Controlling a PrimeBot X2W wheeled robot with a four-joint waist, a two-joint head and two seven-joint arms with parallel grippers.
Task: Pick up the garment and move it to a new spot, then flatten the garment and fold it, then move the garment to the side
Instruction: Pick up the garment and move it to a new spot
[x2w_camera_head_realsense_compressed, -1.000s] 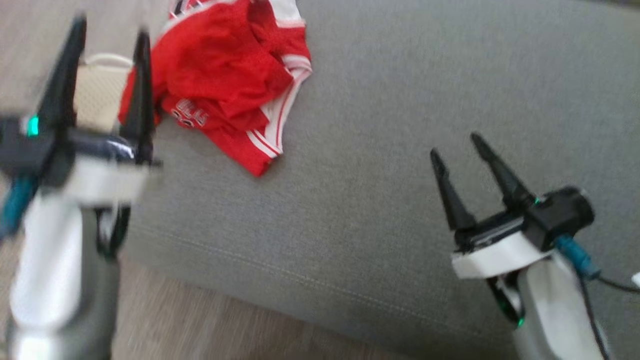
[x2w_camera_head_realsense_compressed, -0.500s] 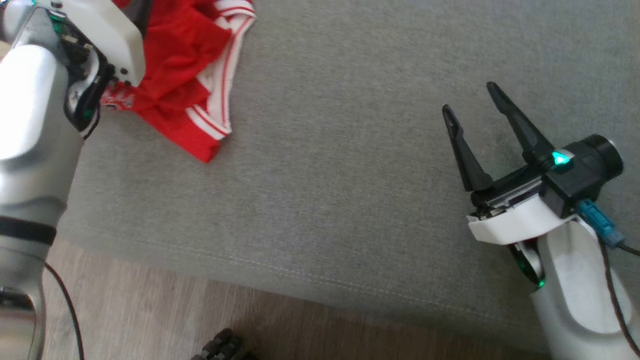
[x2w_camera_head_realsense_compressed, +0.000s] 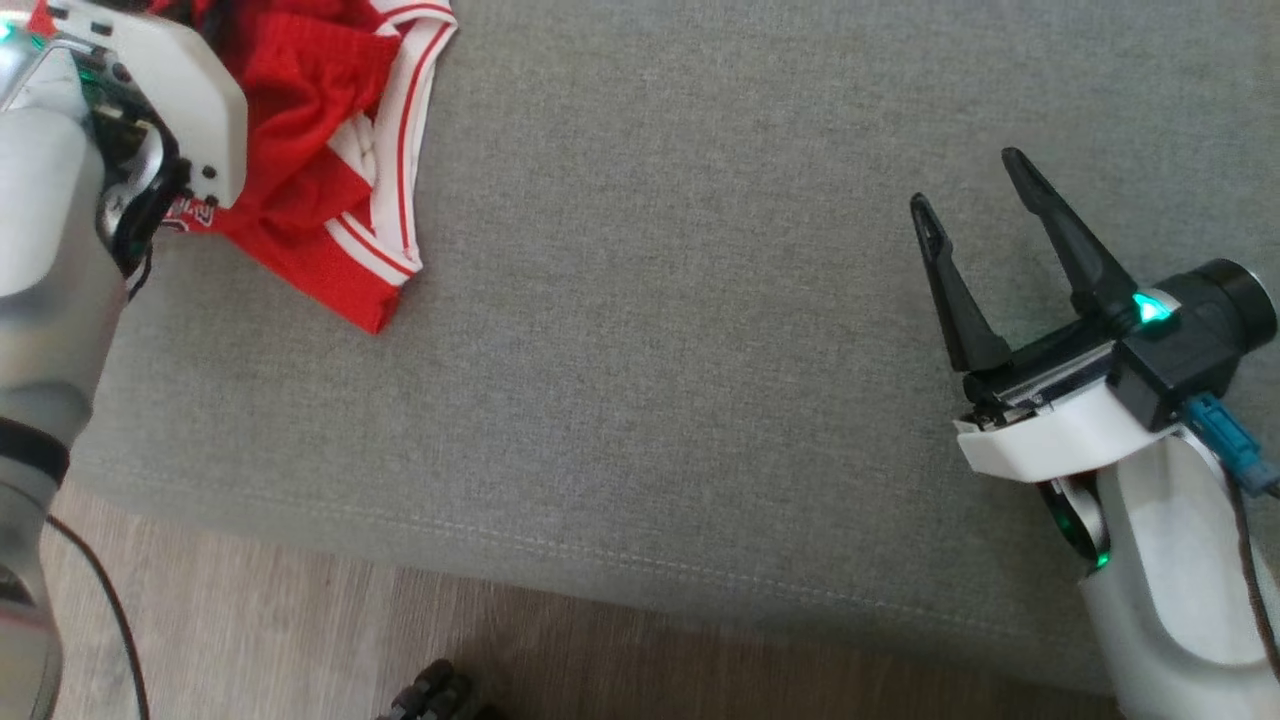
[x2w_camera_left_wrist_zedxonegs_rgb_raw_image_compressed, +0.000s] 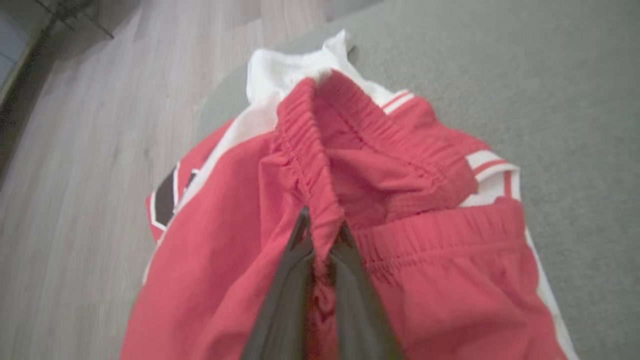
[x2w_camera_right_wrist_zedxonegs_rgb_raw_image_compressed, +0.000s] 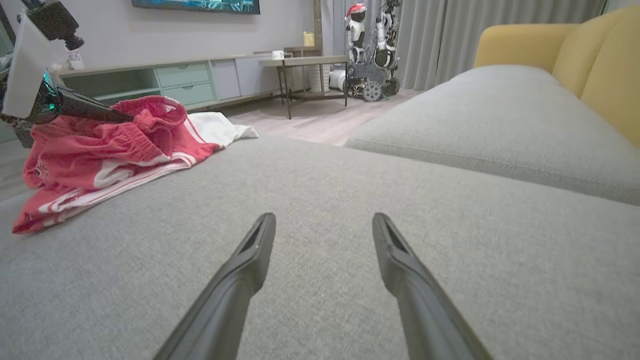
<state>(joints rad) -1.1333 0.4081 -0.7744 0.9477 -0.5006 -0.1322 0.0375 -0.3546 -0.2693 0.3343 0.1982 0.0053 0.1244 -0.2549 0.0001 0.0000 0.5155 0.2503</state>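
The garment (x2w_camera_head_realsense_compressed: 300, 190) is red mesh, bunched in a loose heap at the left front corner of the grey sofa (x2w_camera_head_realsense_compressed: 700, 350), close to its edge. White trim with red stripes runs along its right side down to a red corner that points toward the sofa's front. A white part spreads out on the far side of the heap. A dark patch outlined in white shows on its left edge, with small pale lettering low on the near side. A gathered, ribbed red band rises in a ridge across the top, and the left tool (x2w_camera_left_wrist_zedxonegs_rgb_raw_image_compressed: 324, 225) is pinched on one fold of it.
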